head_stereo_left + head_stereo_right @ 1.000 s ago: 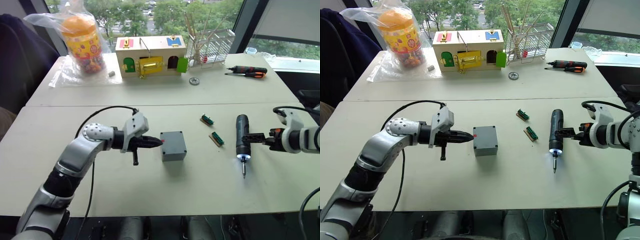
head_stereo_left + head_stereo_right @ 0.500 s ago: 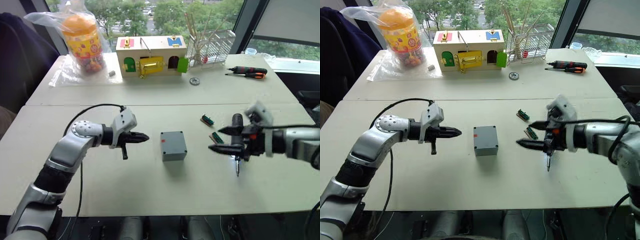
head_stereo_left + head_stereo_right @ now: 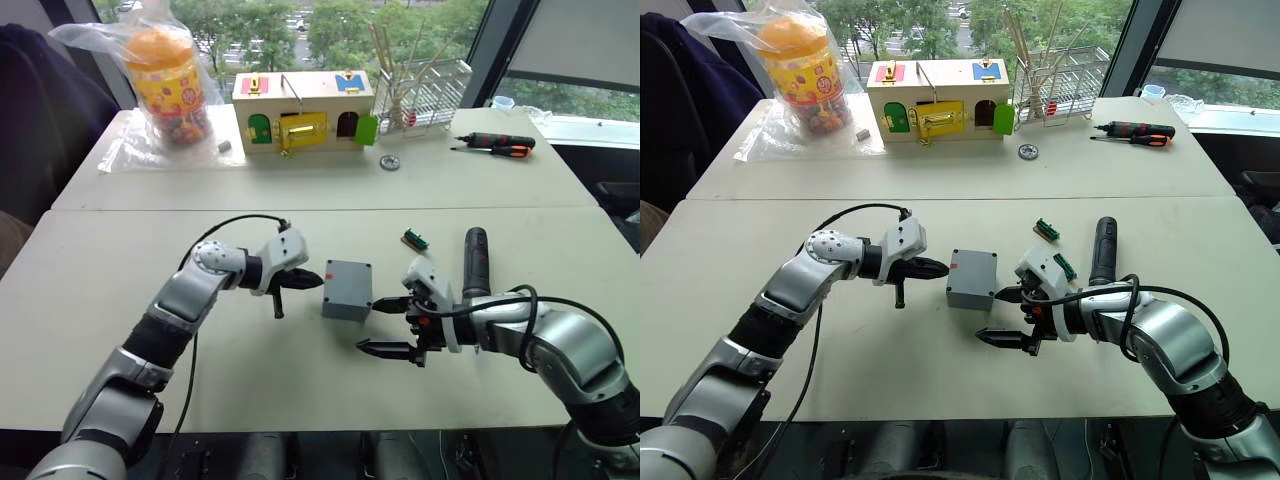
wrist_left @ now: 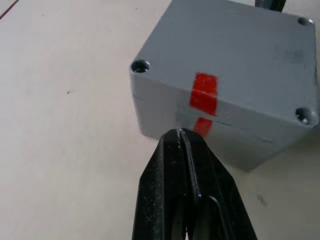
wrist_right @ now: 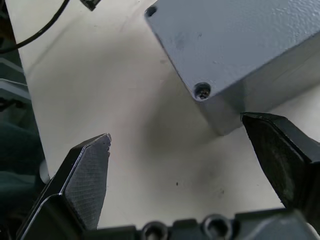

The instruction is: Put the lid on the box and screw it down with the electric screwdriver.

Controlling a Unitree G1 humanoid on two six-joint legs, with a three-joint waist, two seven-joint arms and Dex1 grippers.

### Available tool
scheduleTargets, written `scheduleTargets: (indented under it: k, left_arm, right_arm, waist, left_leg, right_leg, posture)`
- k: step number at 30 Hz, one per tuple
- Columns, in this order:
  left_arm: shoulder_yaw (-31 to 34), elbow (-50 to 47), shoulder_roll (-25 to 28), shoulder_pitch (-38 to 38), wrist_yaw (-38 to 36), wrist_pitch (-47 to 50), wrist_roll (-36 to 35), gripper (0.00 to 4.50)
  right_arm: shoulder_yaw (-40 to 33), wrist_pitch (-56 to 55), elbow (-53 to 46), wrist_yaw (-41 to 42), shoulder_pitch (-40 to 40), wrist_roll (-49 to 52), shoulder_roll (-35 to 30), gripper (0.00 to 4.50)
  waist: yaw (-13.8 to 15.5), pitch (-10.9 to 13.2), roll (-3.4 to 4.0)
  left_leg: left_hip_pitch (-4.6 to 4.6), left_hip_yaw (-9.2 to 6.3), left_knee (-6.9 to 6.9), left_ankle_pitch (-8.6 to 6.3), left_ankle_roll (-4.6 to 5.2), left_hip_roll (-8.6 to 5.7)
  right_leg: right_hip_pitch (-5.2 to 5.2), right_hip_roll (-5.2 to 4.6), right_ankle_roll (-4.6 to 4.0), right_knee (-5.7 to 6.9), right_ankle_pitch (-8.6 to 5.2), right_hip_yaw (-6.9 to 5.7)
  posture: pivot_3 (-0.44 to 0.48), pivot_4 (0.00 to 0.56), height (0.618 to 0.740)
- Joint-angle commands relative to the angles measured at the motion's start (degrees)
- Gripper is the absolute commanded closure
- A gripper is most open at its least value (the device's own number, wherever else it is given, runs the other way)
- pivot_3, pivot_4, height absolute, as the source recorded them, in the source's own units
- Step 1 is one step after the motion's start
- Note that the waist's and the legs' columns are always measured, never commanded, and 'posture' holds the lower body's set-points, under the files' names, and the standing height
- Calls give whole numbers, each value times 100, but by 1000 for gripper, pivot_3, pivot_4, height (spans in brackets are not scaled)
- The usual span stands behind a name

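- My left gripper (image 3: 312, 279) is clenched with nothing in it, fingertips pinched together at the box's (image 3: 348, 290) red-marked side, centre of the head view.
- Left wrist view: tips sit right at the box wall near the lower red mark; can't tell if touching.
- The lid (image 4: 235, 55) is already on the box, seam visible, corner screw holes showing.
- My right gripper (image 3: 388, 326) is spread wide, empty, just right of and below the box; upper finger (image 5: 285, 155) near the box's lower right corner, lower finger over bare table (image 3: 300, 390).
- The electric screwdriver (image 3: 475, 262) lies on the table right of centre, behind my right forearm.
- Open tabletop below and lower left of the box.
- Small green connector (image 3: 415, 239) lies above right of the box, apart from it.
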Motion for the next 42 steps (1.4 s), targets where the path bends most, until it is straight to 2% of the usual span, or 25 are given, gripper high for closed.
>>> scheduleTargets:
  k: [1, 8, 14, 18, 25, 32, 42]
  left_arm:
    - [9, 386, -303, -266, 80, -470, 138, 4500]
    - [120, 775, -326, -404, 47, -750, 354, 4500]
    - [294, 222, 176, -160, -94, -484, 295, 4500]
    - [206, -776, 601, 509, -560, 111, -51, 4500]
    - [50, -1307, 418, 681, -380, 574, -50, 4500]
    - [-2, -1222, 265, 615, -166, 489, 111, 4500]
    - [32, -945, 112, 486, -23, 288, 188, 4500]
  right_arm:
    - [-226, 247, -461, 89, -75, 478, 32, 57]
    - [-519, 489, -718, -58, 45, 585, -336, 57]
    - [-539, -437, 10, -93, -102, -293, -655, 57]
    - [-3, -1500, 881, 257, -466, -1092, -563, 57]
    - [616, -2241, 1760, 983, -912, -1606, -132, 57]
    - [717, -1995, 1419, 1413, -753, -1505, -121, 57]
    - [388, -1372, 646, 1206, -262, -1319, -83, 57]
  waist:
    - [8, 0, -1]
    - [-1, 1, -1]
    - [-16, 1, -2]
    - [-44, 1, -1]
    - [6, 3, -3]
    - [-15, 3, -3]
    - [-6, 3, -3]
  left_leg:
    - [0, -1, 0, 0, 0, 0]
    - [0, -3, -1, -1, 1, 1]
    - [0, -2, -1, -1, 2, 1]
    - [1, 3, -8, -1, 2, 1]
    - [0, -1, 9, 0, 1, 0]
    - [0, 0, -1, 0, 0, 6]
    - [1, -1, 3, 0, 0, 5]
  right_leg:
    - [0, 0, 0, 0, 0, 0]
    - [-1, -1, -1, -1, 0, 0]
    - [-4, -2, -1, -2, 0, 0]
    - [-6, -2, -1, 2, 0, 3]
    - [2, -2, -1, 1, 0, 0]
    - [1, 6, 0, 5, 0, -2]
    - [2, 4, 0, 4, 0, -2]
  posture:
    - [0, 150, 711]
    - [0, 150, 711]
    - [0, 150, 711]
    - [0, 150, 711]
    - [0, 150, 711]
    - [0, 150, 711]
    - [0, 150, 711]
